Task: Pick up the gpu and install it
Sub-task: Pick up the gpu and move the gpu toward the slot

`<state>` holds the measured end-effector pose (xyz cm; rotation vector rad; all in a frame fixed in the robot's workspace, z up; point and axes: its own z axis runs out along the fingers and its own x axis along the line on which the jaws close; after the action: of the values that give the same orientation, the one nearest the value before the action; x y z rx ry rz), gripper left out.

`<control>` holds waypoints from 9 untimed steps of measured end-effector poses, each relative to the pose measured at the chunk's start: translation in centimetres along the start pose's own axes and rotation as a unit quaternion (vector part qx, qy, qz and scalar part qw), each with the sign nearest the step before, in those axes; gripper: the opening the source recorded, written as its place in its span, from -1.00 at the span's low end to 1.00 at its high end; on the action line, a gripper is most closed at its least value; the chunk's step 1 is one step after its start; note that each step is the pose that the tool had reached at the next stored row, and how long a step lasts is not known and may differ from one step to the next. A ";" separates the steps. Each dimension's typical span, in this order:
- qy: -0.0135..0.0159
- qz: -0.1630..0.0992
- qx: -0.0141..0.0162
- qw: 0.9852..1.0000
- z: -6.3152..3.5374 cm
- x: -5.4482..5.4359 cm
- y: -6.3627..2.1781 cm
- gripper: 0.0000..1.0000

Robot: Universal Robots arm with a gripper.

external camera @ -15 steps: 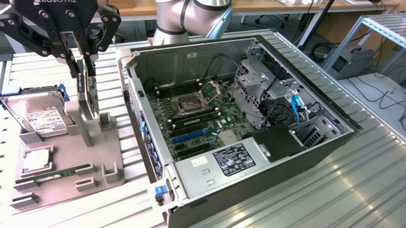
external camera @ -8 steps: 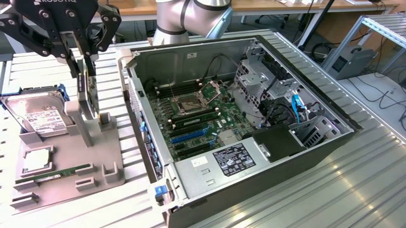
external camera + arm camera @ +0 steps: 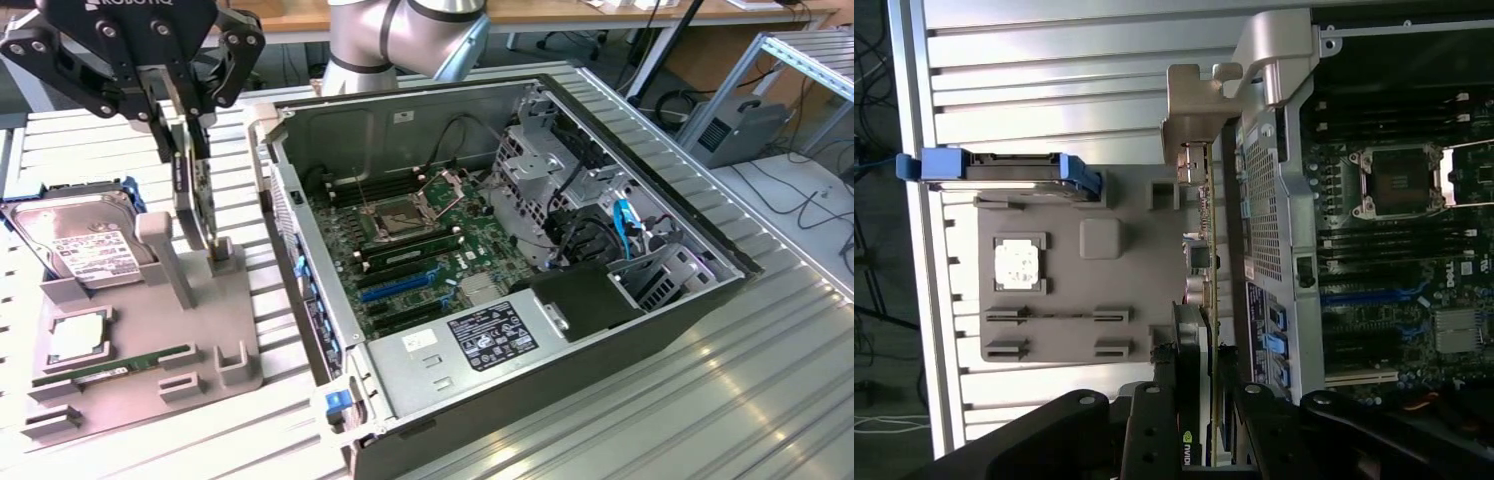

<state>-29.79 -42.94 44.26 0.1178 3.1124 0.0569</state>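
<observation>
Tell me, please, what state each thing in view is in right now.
end effector: shut on the gpu.
gpu: upright on edge, gripped, over the gray fixture.
computer case: lying on its side, open.
blue expansion slots: empty.
hard drive: standing on edge in its blue bracket.
memory stick: standing on its long edge in the fixture.

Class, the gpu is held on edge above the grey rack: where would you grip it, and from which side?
Pinch the gpu across its two flat faces near the free top edge, coming from straight above: it hangs upright, lower edge clear of the rack.
</observation>
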 end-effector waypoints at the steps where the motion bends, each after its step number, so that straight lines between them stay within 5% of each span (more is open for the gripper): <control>1: 0.000 0.000 0.000 1.000 0.00 -0.1 0.01 -0.47; 9: 0.000 0.000 0.000 1.000 0.02 -0.8 0.06 -0.47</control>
<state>-28.98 -42.94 44.26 0.1179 3.1124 0.0569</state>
